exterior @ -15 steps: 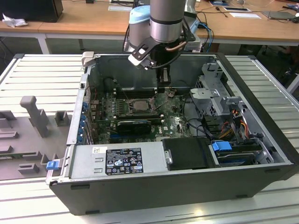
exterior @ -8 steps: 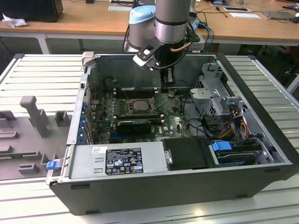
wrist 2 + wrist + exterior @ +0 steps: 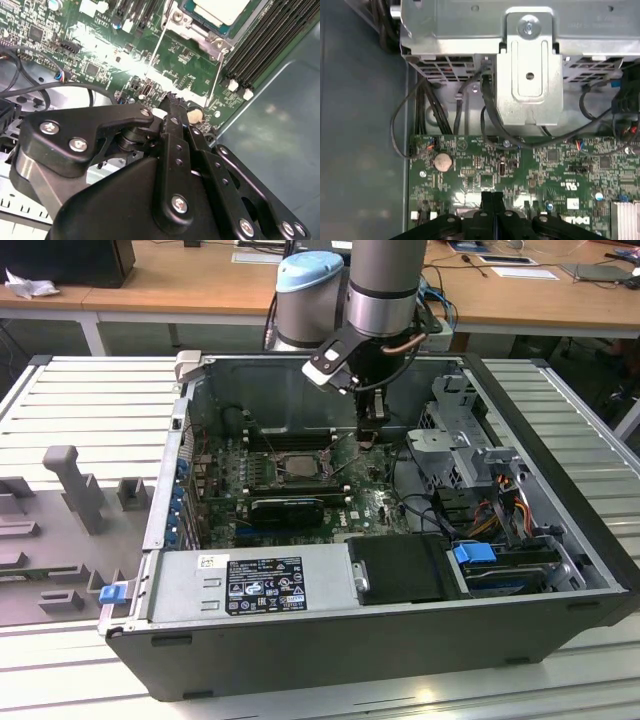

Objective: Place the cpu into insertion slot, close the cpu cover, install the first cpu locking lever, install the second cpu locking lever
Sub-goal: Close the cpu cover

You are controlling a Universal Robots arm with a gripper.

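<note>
Gripper (image 3: 371, 436) down inside the open computer case (image 3: 330, 640), closed, black fingers (image 3: 172, 130) pressed flat together in both wrist views, with nothing visible between them. Fingertips low over the green circuit board (image 3: 545, 165), near its edge; touching or just clear of it, hard to tell.

Well ahead of the fingertips in the second wrist view, the insertion slot (image 3: 200, 20), with the cpu (image 3: 220, 9) lying flat inside it, pale silvery top up. Same slot (image 3: 322, 468) apart from the gripper toward the exterior view's left. Position of the cpu cover not clear from these angles.

Between fingertips and slot, two thin wire levers (image 3: 156, 47) slanting across the board, one on each side of the slot. Beside the slot, long black memory slots (image 3: 260, 45) with white end clips.

In the first wrist view, past the fingertips and across the board, a grey metal drive bracket (image 3: 530, 75) with black cables (image 3: 487, 107) trailing under it, and a round coin cell (image 3: 442, 161) off to one side of the fingers.
</note>
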